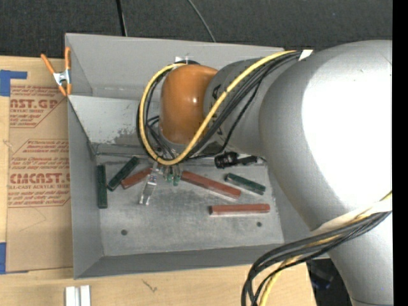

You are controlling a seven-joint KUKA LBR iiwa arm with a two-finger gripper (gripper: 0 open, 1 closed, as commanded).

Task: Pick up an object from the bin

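My gripper (pixel 160 185) hangs below the orange wrist cover over the middle of the bin floor. It stands open, with nothing between its fingers. One silver fingertip (pixel 147 194) points down-left, just right of a short brown stick (pixel 136 179). The other tip is at the left end of a long brown stick (pixel 210 185) that slants down to the right. A dark green stick (pixel 123 173) lies slanted just left of the short brown one.
Another dark green stick (pixel 101 186) lies along the bin's left wall. A brown stick (pixel 239 209) lies flat at the right front, with a green stick (pixel 245 183) above it. A small black cylinder (pixel 229 160) sits near the back right, under the arm.
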